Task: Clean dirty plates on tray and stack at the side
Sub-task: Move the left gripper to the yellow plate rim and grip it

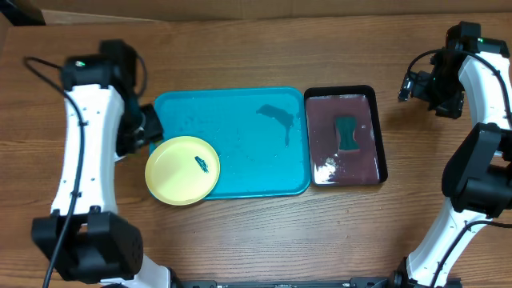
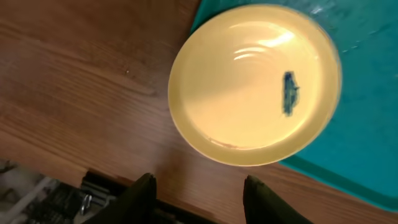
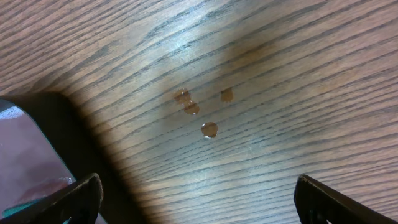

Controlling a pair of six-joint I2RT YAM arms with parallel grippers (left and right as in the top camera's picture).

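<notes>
Yellow-green plate (image 1: 180,172) overhanging tray (image 1: 240,152) corner; left gripper (image 2: 199,182) seemingly released, right gripper (image 3: 198,183) wide, empty

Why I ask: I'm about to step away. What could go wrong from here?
1. The yellow plate straddles a corner of the turquoise tray, partly over the table. A nudge from the open left gripper beside it might slide or tip it.
2. Its dark smear is uncleaned, so stacking now would leave it dirty.
3. The black tray holds dark liquid and a sponge, and drops lie on the table near the open right gripper. Carrying the sponge could drip more.
</notes>
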